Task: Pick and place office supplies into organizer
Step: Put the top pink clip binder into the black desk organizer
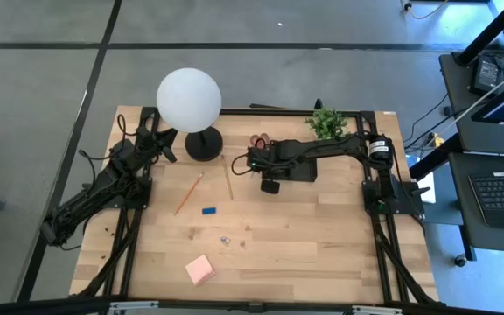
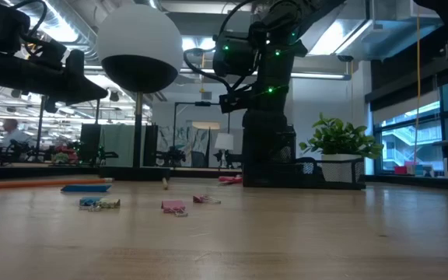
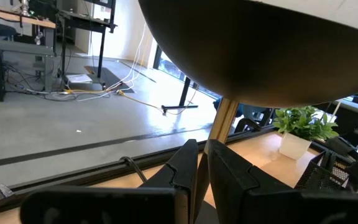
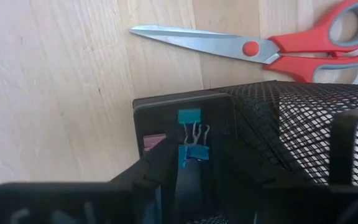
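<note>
The black mesh organizer stands at the table's far middle. The red-handled scissors lie flat on the table just behind it. My right gripper points steeply down over the organizer's small left end compartment, fingers slightly apart. One teal binder clip sits at the fingertips and another lies in the compartment. Two pencils, a blue eraser, small clips and a pink sticky pad lie on the table. My left gripper waits shut beside the lamp's stem. My right gripper has the teal binder clip between its fingertips, which come from above, slanting down into the organizer's end compartment. I cannot tell whether the fingers touch the clip.
A white globe lamp with a round black base stands at the far left, over my left gripper. A small green potted plant stands at the far edge behind the organizer. Bare wood lies toward the near right.
</note>
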